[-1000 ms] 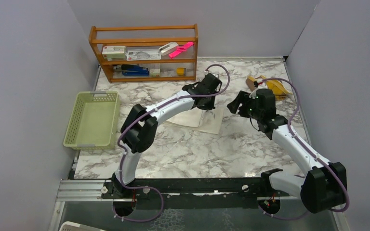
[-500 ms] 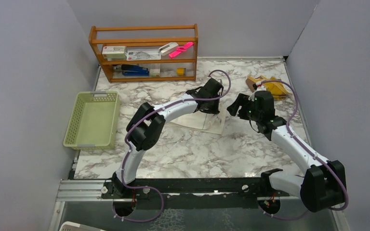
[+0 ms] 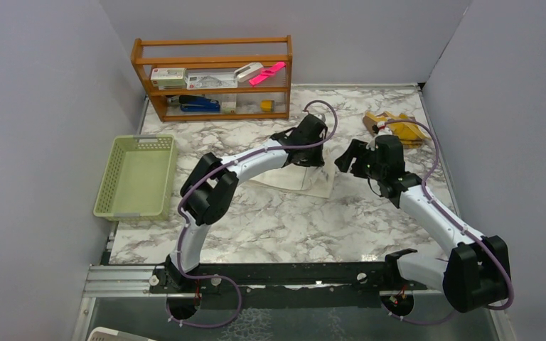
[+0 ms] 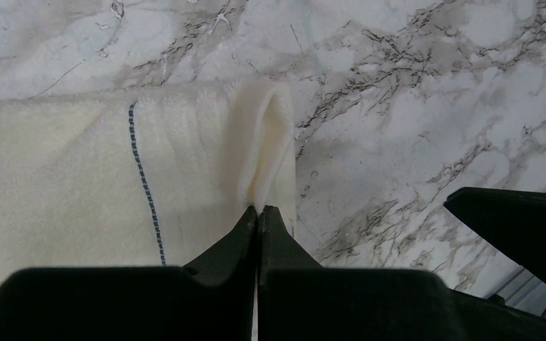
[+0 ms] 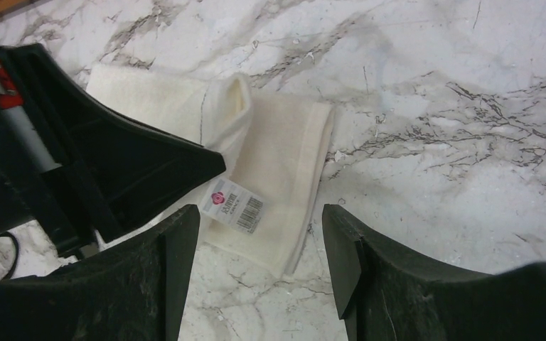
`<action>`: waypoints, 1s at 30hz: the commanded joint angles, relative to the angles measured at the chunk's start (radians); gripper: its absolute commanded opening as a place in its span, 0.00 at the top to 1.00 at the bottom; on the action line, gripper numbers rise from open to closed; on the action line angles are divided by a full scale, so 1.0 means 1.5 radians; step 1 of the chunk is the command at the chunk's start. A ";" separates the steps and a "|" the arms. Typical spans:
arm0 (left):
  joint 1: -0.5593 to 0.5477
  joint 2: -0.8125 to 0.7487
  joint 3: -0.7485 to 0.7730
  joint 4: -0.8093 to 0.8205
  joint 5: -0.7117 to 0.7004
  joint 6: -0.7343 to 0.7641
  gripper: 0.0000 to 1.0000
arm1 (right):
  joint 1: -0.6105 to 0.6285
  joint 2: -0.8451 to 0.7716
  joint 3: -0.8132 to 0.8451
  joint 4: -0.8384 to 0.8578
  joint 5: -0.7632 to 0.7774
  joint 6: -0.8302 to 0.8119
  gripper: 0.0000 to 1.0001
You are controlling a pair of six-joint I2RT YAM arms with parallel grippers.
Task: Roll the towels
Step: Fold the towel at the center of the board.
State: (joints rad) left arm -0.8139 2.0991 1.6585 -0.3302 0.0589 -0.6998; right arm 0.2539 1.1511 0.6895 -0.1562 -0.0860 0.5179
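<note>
**Got the edge pinched, roll barely started**

So in the last second my left gripper (image 4: 258,213) slid a bit nearer to my bases and lower, taking the pinched bit of cloth with it. My right gripper (image 5: 259,220) drifted a touch closer to the towel. Neither set of jaws changed its opening.

Left jaws are fully closed on a small fold at the edge of the white towel (image 4: 78,177), which stands up as a little loop just past my fingertips. Right jaws are roughly half open, holding nothing, hovering over the towel's right-hand part near its label (image 5: 233,204).

My read is that this is only the first curl. Most of the white towel lies flat on the marble table (image 3: 291,220) mid-table, so the rolling is nearly all ahead of me.

Head count:
- towels: two. There's the white one, and a yellow towel (image 3: 398,128) bunched at the far right, well apart from both grippers and looking untouched.
- green basket (image 3: 104,186): one, off to the left
- wooden rack (image 3: 212,41): one, at the back
- grippers: two
</note>
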 commanded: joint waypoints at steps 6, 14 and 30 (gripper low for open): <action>-0.007 -0.059 -0.010 0.028 -0.007 -0.016 1.00 | -0.003 0.002 -0.013 0.027 0.017 -0.007 0.35; -0.009 -0.004 -0.013 0.056 0.012 -0.038 1.00 | -0.003 0.000 -0.020 0.029 0.020 -0.008 0.35; -0.003 -0.026 -0.068 0.168 0.065 -0.056 0.60 | -0.003 0.006 -0.025 0.034 0.027 -0.009 0.35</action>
State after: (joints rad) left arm -0.8196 2.1124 1.5921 -0.1558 0.1284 -0.7811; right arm 0.2539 1.1534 0.6586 -0.1471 -0.0769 0.5179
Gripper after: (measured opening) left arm 0.336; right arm 0.650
